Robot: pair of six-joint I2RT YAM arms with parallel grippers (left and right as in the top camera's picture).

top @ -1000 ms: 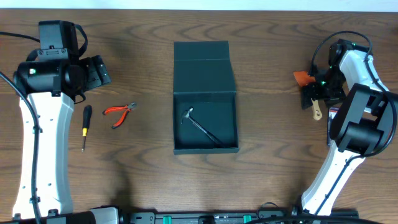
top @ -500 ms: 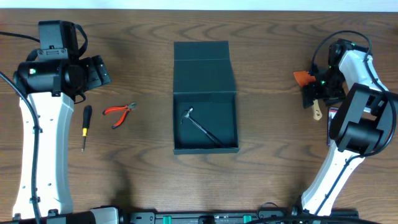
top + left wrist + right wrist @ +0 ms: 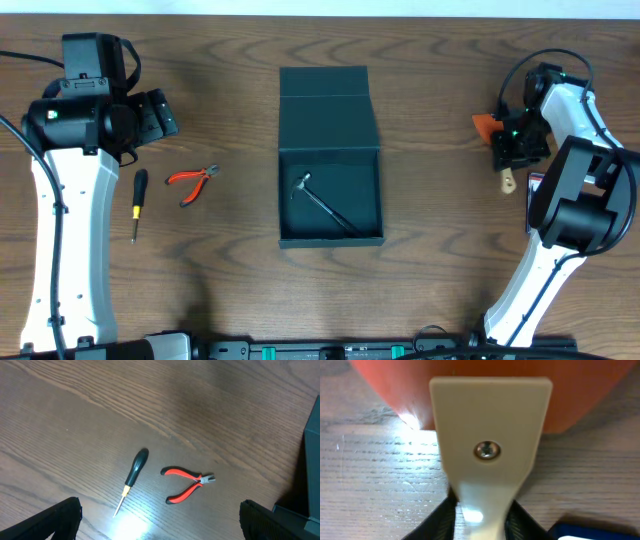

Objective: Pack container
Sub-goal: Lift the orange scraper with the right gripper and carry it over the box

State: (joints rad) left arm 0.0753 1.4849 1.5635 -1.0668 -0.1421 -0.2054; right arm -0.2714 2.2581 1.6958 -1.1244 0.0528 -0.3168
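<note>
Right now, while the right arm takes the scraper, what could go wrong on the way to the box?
1. The right jaws pinch the scraper only at the narrow middle of its handle, so the wide orange blade may tilt or slip out during the lift.
2. The hammer already lies diagonally in the container; the scraper could land on it and keep the lid from closing.

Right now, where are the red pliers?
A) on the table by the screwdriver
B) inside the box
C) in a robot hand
A: the red pliers lie on the table beside the screwdriver, outside the container; the right gripper pinches a cream-handled scraper instead.
</note>
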